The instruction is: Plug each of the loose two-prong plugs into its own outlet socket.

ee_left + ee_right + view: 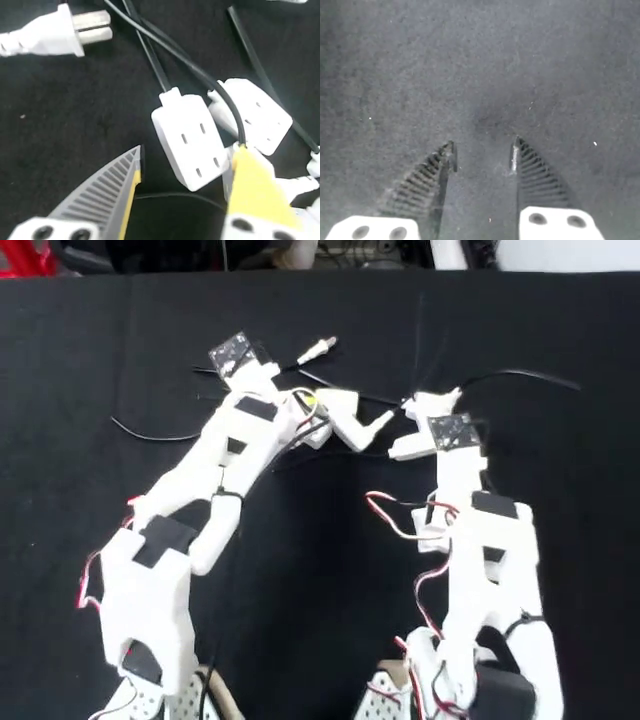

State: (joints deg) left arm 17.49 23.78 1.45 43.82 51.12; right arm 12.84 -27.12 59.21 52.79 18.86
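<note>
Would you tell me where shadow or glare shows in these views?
Right wrist view: a dark shadow lies on the cloth ahead of the right hand. Left wrist view: the two-prong plug has bright glare on its prongs. High view: even light, no hard shadows.

One outlet socket (192, 140) lies near the middle of the tabletop (80, 340), its near end between the left jaws, which stand apart on either side of it. A second outlet socket (260, 117) lies just beside the first, and a cord (200, 75) crosses over where they meet. A loose plug (320, 345) lies behind them, toward the far edge. The right jaws stand apart above bare tabletop.
</note>
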